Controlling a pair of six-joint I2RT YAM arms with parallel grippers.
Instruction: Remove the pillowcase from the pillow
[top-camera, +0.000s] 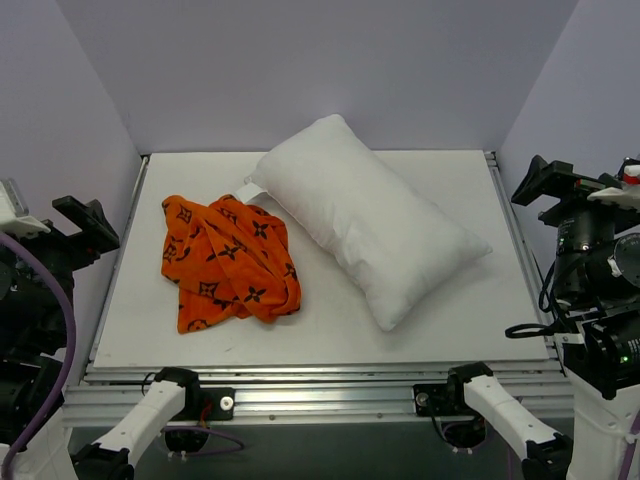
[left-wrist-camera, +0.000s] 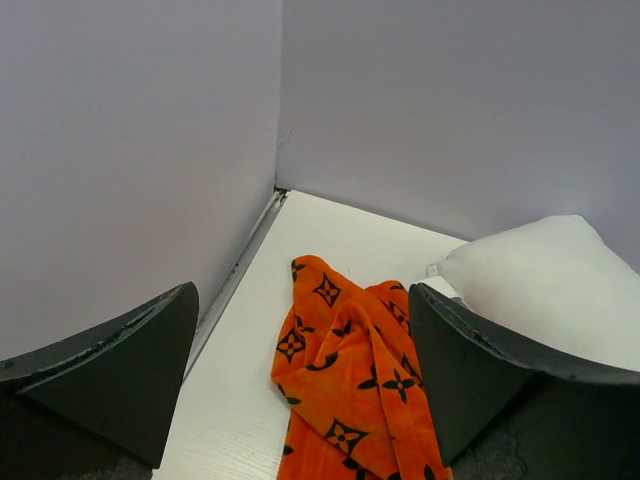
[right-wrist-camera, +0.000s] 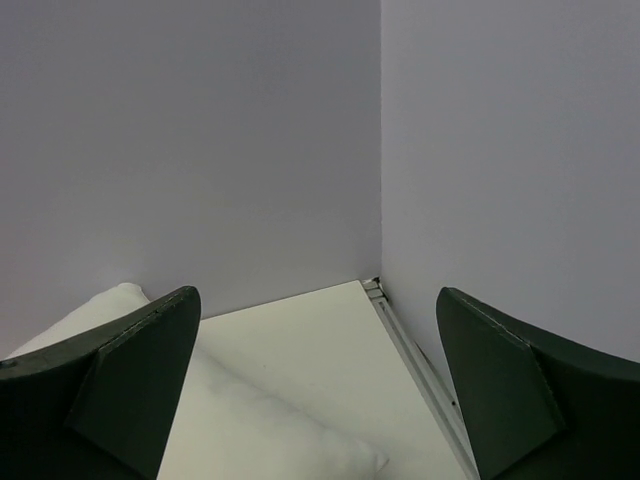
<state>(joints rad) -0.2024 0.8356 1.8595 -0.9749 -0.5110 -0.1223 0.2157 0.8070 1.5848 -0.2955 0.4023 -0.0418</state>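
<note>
The orange pillowcase (top-camera: 230, 262) with black flower and star motifs lies crumpled on the left half of the table, fully off the pillow. The plain white pillow (top-camera: 370, 215) lies diagonally beside it on the right, its small tag next to the cloth. My left gripper (top-camera: 86, 224) hovers off the table's left edge, open and empty. The left wrist view looks down between its fingers on the pillowcase (left-wrist-camera: 350, 370) and the pillow (left-wrist-camera: 545, 280). My right gripper (top-camera: 545, 182) hangs past the right edge, open and empty. The right wrist view shows the pillow (right-wrist-camera: 250, 420).
The white table (top-camera: 330, 340) is boxed in by lilac walls (top-camera: 300, 70) at the back and on both sides. An aluminium rail (top-camera: 320, 385) with both arm bases runs along the near edge. Metal rails line the left and right edges.
</note>
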